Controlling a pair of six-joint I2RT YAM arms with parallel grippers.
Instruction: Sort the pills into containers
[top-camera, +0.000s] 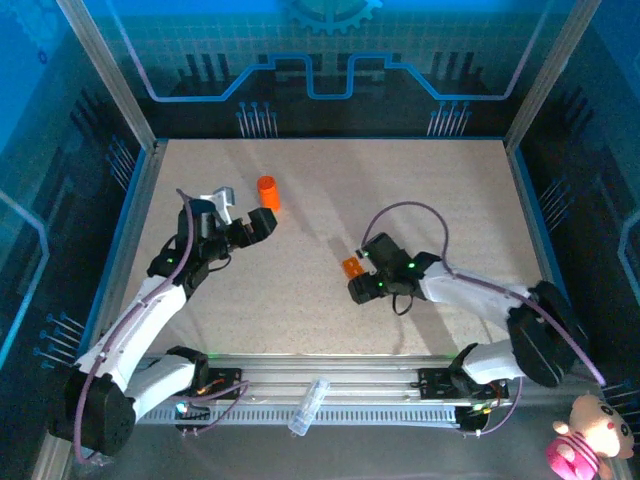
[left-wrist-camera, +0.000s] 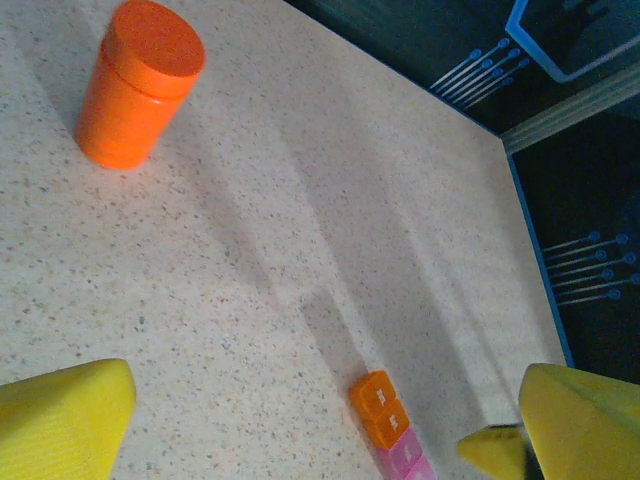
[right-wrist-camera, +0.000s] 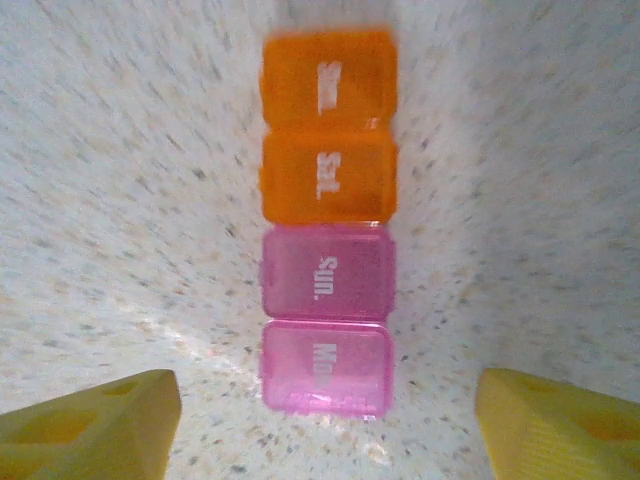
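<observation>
I'm holding the right gripper (right-wrist-camera: 325, 392) with jaws apart, the containers (right-wrist-camera: 328, 215) lying loose between them. The left gripper (left-wrist-camera: 325, 388) is gaping wide, the orange bottle (left-wrist-camera: 140, 85) sitting ahead.

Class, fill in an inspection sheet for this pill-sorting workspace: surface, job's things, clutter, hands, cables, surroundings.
Surface: speckled beige table, no spills seen.
Job's things: containers, a flat strip of two orange and two pink compartments, lids look shut; pills, nothing seen.
Clutter: orange bottle, upright and capped; clear tube on the front rail.
Hands: left hand open, holding nothing; right hand open, with the strip's pink end between its fingertips, untouched.
Cables: purple cables looped along both arms.
Surroundings: blue-lit panels and a metal frame; pink plush toy outside the near right corner.
</observation>
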